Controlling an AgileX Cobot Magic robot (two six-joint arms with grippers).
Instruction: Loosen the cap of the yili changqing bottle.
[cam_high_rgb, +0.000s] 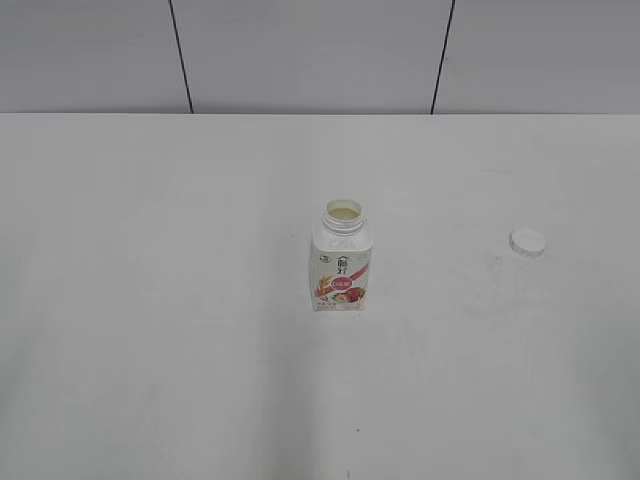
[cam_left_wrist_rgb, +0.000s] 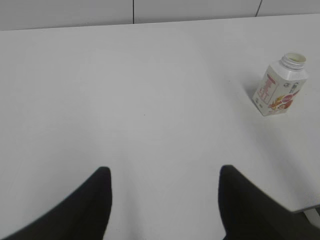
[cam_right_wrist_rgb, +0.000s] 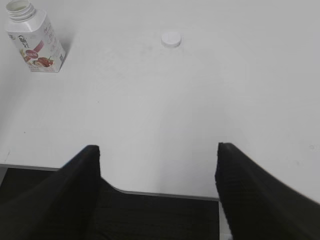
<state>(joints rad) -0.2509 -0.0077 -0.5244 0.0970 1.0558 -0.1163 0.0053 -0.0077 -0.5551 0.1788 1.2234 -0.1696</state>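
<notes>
The yili changqing bottle (cam_high_rgb: 341, 258) stands upright mid-table, white with a pink strawberry label, its neck uncovered and pale liquid showing inside. It also shows at the far right of the left wrist view (cam_left_wrist_rgb: 280, 85) and the top left of the right wrist view (cam_right_wrist_rgb: 34, 37). The white cap (cam_high_rgb: 527, 242) lies flat on the table to the bottle's right, well apart from it, and shows small in the right wrist view (cam_right_wrist_rgb: 171, 39). My left gripper (cam_left_wrist_rgb: 164, 172) is open over bare table, far from the bottle. My right gripper (cam_right_wrist_rgb: 157, 149) is open and empty above the table's near edge.
The white table (cam_high_rgb: 150, 300) runs back to a grey panelled wall (cam_high_rgb: 300, 55). In the right wrist view the table's front edge (cam_right_wrist_rgb: 165, 194) crosses between the fingers, with dark floor below it.
</notes>
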